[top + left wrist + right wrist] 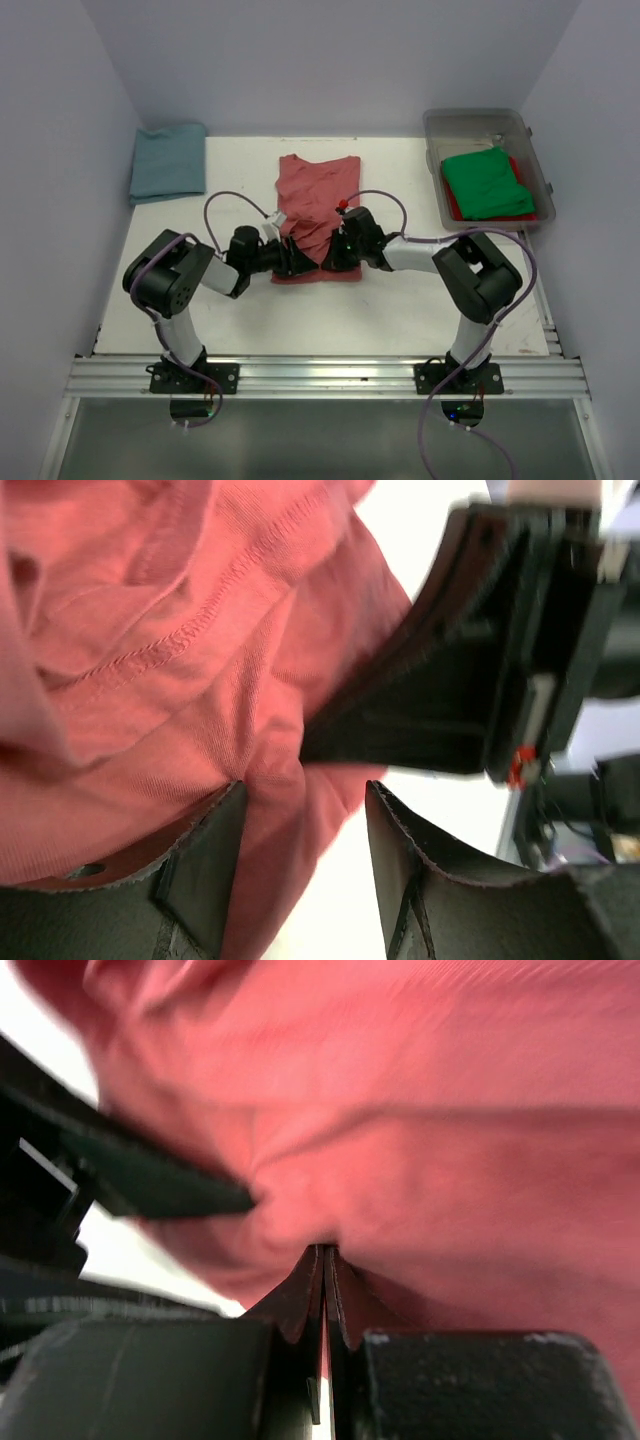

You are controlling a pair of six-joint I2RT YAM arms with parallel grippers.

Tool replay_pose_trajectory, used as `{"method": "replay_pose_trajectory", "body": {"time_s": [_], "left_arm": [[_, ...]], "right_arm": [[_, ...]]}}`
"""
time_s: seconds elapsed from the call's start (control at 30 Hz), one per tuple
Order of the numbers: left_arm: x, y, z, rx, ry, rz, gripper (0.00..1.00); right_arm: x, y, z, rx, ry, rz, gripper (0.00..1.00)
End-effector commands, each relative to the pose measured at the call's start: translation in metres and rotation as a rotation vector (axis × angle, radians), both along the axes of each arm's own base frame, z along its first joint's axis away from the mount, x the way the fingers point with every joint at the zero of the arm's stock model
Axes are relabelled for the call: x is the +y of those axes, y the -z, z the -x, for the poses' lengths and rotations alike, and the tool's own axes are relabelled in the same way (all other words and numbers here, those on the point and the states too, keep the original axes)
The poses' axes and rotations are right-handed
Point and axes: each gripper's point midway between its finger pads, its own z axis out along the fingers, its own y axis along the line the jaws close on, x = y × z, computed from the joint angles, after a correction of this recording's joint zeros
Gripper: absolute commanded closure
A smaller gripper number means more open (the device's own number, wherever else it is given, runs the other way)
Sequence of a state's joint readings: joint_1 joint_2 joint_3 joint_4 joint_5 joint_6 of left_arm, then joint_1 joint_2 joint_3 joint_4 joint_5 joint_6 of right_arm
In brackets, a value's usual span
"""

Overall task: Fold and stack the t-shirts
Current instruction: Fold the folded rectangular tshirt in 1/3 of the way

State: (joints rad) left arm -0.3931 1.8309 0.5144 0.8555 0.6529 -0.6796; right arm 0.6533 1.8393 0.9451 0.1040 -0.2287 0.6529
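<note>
A salmon-red t-shirt (315, 190) lies partly folded at the middle of the table, its near edge bunched between the two grippers. My right gripper (330, 250) is shut on a fold of that shirt (450, 1110), and the cloth is pinched at its tips (325, 1250). My left gripper (297, 262) faces it from the left. Its jaws stand apart (305, 790) with the shirt's edge (150, 630) lying against the left finger and into the gap. A teal-blue t-shirt (168, 160) lies folded at the far left. A green t-shirt (487, 180) rests on a red one (452, 205) in the bin.
The clear plastic bin (485, 120) stands at the far right corner of the table. Grey walls close in the table on the left, back and right. The right gripper's black finger (430, 710) is close in front of the left one.
</note>
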Motion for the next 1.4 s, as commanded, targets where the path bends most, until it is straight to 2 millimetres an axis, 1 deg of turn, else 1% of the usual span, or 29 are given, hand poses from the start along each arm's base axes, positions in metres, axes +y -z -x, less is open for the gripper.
{"method": "replay_pose_trajectory", "body": {"time_s": [0.0,0.07,0.13,0.17,0.2,0.23,0.27,0.33,0.37,0.4,0.43,0.47,0.5,0.53,0.57,0.6,0.63,0.67,0.7,0.73,0.77,0.8,0.87,0.9,0.93,0.97,1.17,1.27,1.37], "left_arm": [[0.013,0.054,0.075,0.290,0.002,-0.119,0.44],[0.009,0.043,0.071,0.282,-0.008,-0.088,0.44],[0.001,0.025,0.061,0.255,-0.010,-0.046,0.47],[-0.005,0.014,0.052,0.234,-0.008,-0.031,0.47],[-0.008,0.008,0.048,0.223,-0.005,-0.021,0.47],[-0.012,-0.005,0.042,0.197,-0.001,-0.007,0.47],[-0.014,-0.010,0.040,0.201,0.001,-0.009,0.47],[-0.019,-0.036,0.024,0.129,-0.008,0.004,0.47],[-0.020,-0.043,0.019,0.120,-0.016,-0.001,0.47],[-0.019,-0.048,0.015,0.095,-0.020,-0.009,0.48],[-0.017,-0.050,0.010,0.082,-0.044,-0.025,0.50],[-0.017,-0.051,0.007,0.069,-0.048,-0.032,0.55],[-0.018,-0.053,0.001,0.043,-0.042,-0.041,0.60],[-0.018,-0.040,-0.002,0.067,-0.051,-0.070,0.68],[-0.021,-0.039,-0.007,0.071,-0.046,-0.072,0.84],[-0.024,-0.035,-0.008,0.085,-0.036,-0.068,0.88],[-0.028,-0.021,-0.003,0.133,-0.002,-0.059,0.92],[-0.035,-0.024,-0.006,0.128,0.019,-0.027,0.97],[-0.039,-0.022,-0.005,0.154,0.031,-0.004,0.98],[-0.042,-0.015,-0.001,0.176,0.055,0.003,0.98],[-0.046,-0.015,-0.002,0.177,0.065,0.010,0.99],[-0.050,-0.014,0.003,0.188,0.085,0.019,0.99],[-0.055,-0.016,0.006,0.183,0.097,0.025,1.00],[-0.055,-0.016,0.007,0.184,0.093,0.022,1.00],[-0.055,-0.021,0.007,0.174,0.093,0.023,1.00],[-0.055,-0.022,0.008,0.173,0.090,0.018,1.00],[-0.051,-0.038,0.005,0.137,0.072,-0.002,1.00],[-0.048,-0.037,-0.002,0.108,0.048,-0.041,1.00],[-0.049,-0.030,-0.013,0.098,0.032,-0.074,1.00]], "right_arm": [[-0.029,0.006,0.014,-0.012,0.009,0.122,1.00],[-0.035,0.007,0.020,-0.001,0.005,0.139,1.00],[-0.035,0.010,0.022,0.005,-0.006,0.142,1.00],[-0.035,0.010,0.022,0.008,-0.007,0.140,1.00],[-0.034,0.010,0.022,0.009,-0.010,0.139,1.00],[-0.034,0.010,0.022,0.010,-0.014,0.137,1.00],[-0.033,0.009,0.022,0.009,-0.016,0.130,1.00],[-0.025,0.002,0.025,0.013,-0.045,0.089,1.00],[-0.022,-0.004,0.029,0.014,-0.063,0.066,1.00],[-0.012,-0.015,0.033,0.001,-0.100,0.013,1.00],[-0.009,-0.022,0.035,-0.018,-0.116,0.002,1.00],[-0.004,-0.036,0.036,-0.052,-0.127,-0.016,1.00],[-0.001,-0.041,0.040,-0.063,-0.141,-0.018,1.00],[0.000,-0.045,0.042,-0.065,-0.137,-0.018,1.00],[0.000,-0.048,0.041,-0.072,-0.131,-0.020,1.00],[0.001,-0.052,0.040,-0.084,-0.129,-0.024,1.00],[-0.005,-0.046,0.042,-0.072,-0.121,0.012,1.00],[-0.007,-0.044,0.042,-0.070,-0.119,0.022,1.00],[-0.008,-0.040,0.041,-0.065,-0.116,0.035,1.00],[-0.010,-0.036,0.042,-0.059,-0.117,0.048,1.00],[-0.011,-0.031,0.044,-0.048,-0.119,0.057,1.00],[-0.012,-0.026,0.044,-0.040,-0.117,0.066,1.00],[-0.016,-0.015,0.045,-0.026,-0.109,0.082,1.00],[-0.016,-0.013,0.045,-0.024,-0.108,0.088,1.00],[-0.017,-0.005,0.045,-0.014,-0.105,0.100,1.00],[-0.018,-0.002,0.044,-0.014,-0.100,0.107,1.00],[-0.031,0.037,0.047,0.033,-0.090,0.199,1.00],[-0.036,0.049,0.050,0.059,-0.079,0.226,1.00],[-0.034,0.048,0.052,0.047,-0.073,0.212,1.00]]}}
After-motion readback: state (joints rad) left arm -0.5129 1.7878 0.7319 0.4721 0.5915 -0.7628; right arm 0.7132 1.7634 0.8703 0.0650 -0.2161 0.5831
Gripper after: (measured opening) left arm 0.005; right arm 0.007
